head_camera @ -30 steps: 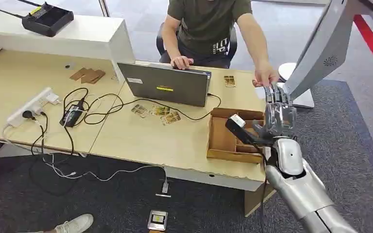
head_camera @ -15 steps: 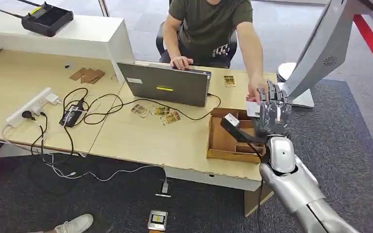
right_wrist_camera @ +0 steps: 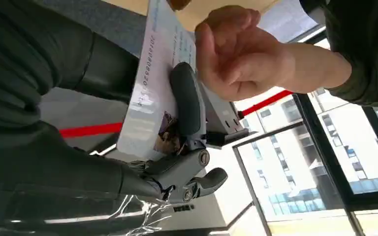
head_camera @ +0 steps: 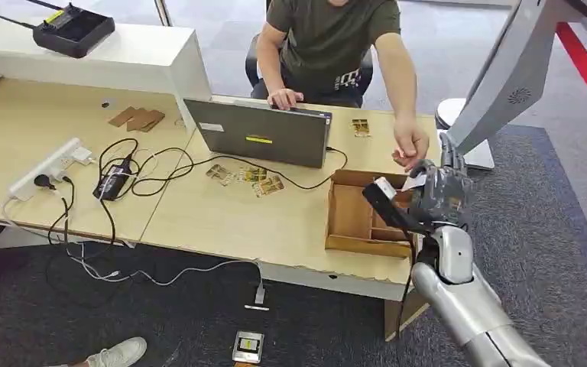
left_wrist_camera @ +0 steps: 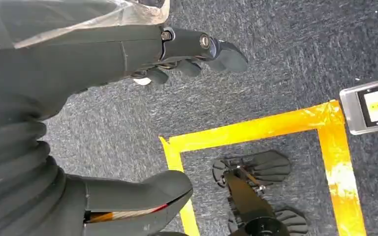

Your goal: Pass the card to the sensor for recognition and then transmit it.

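Fingers of the right hand [right_wrist_camera: 177, 147] pinch the card [right_wrist_camera: 152, 93] above the surface [head_camera: 222, 222], beside the person's hand [right_wrist_camera: 236, 54]. Grip looks thin; an early release could drop it. Left hand [left_wrist_camera: 128, 54] hangs empty, fingers apart.

The card [right_wrist_camera: 152, 83] held in my right hand [head_camera: 437, 193] has one line of small printed digits along its edge. It starts with what looks like "201", and I can't make out the rest for sure. The white print low on the person's shirt [head_camera: 349, 76] is too blurred to read. So are the yellow sticker on the laptop [head_camera: 258, 139] and the yellow label on the small device on the floor [head_camera: 248, 346].
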Robot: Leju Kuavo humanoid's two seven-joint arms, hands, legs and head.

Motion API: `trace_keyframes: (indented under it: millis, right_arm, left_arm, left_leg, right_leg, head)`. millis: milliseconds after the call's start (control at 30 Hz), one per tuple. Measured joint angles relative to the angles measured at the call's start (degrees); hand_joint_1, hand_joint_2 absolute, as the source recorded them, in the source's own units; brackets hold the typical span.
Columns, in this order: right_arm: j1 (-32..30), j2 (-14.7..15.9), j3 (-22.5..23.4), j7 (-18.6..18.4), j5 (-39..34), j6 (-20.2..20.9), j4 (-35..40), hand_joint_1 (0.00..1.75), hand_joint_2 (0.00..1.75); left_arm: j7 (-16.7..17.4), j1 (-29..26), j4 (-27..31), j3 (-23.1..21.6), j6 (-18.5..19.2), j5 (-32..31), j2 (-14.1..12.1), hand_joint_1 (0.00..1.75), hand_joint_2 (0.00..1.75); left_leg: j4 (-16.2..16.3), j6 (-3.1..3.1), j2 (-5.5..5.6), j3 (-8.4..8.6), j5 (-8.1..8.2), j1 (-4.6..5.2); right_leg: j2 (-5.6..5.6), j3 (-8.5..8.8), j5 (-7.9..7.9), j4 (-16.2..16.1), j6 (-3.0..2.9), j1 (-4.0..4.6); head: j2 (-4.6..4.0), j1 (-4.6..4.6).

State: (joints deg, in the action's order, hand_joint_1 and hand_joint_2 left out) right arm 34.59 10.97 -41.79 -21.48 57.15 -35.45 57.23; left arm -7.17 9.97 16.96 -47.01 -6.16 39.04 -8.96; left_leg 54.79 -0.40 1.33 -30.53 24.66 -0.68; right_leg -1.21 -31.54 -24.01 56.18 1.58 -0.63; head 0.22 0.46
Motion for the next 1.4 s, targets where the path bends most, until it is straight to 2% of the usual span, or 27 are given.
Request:
trace_keyframes:
  millis: [267,567,900,1167,1300,1400]
  right_arm:
    - [-6.5,4.0,3.3,2.1,-12.7,-1.7,4.7,1.75,1.75]
    - [-13.0,6.0,5.3,4.3,-18.4,-2.7,4.3,1.75,1.75]
    - [-14.9,5.2,5.6,7.7,-23.3,-1.5,-2.0,1.75,1.75]
    - [-13.7,2.7,5.3,8.4,-23.9,2.6,-8.5,1.75,1.75]
    - [-12.8,1.9,5.2,8.3,-23.0,1.3,-9.9,1.75,1.75]
    - [-12.5,2.0,5.0,6.4,-20.8,-0.9,-9.4,1.75,1.75]
  left_arm:
    - [-1.7,-1.7,0.0,1.4,0.5,1.5,-1.5,0.0,1.75]
    - [-2.9,-3.9,0.0,2.7,0.8,3.0,-3.2,0.0,1.75]
    - [-4.3,-4.9,0.0,2.9,0.4,4.0,-3.6,0.0,1.75]
    - [-4.7,-4.8,0.0,2.9,-2.2,5.0,-3.6,0.0,1.75]
    - [-4.7,-4.9,0.0,2.9,-2.3,5.1,-3.5,0.0,1.75]
    - [-4.8,-4.9,0.0,2.9,-2.4,5.1,-3.5,0.0,1.75]
  left_leg:
    - [0.0,0.02,-0.02,-0.01,0.02,0.0]
    - [0.0,0.01,-0.04,-0.02,0.02,-0.01]
    - [0.0,0.01,-0.03,-0.03,0.02,0.0]
    - [0.0,0.01,-0.05,0.01,0.02,-0.02]
    - [0.0,0.01,-0.05,0.04,0.01,-0.02]
    - [0.0,0.01,-0.04,0.04,-0.02,0.0]
  right_leg:
    - [0.0,-0.01,0.0,0.0,0.0,0.0]
    - [0.0,-0.03,0.0,0.0,0.0,0.01]
    - [0.0,-0.01,0.0,0.0,0.0,0.01]
    - [0.0,0.01,0.0,0.0,-0.01,0.03]
    - [0.0,0.05,0.0,0.0,0.0,0.03]
    - [0.0,0.06,0.02,0.0,0.01,0.02]
  head:
    - [0.0,0.02]
    - [0.0,0.0]
    - [0.0,0.02]
    - [0.0,0.0]
    - [0.0,0.0]
    - [0.0,0.02]
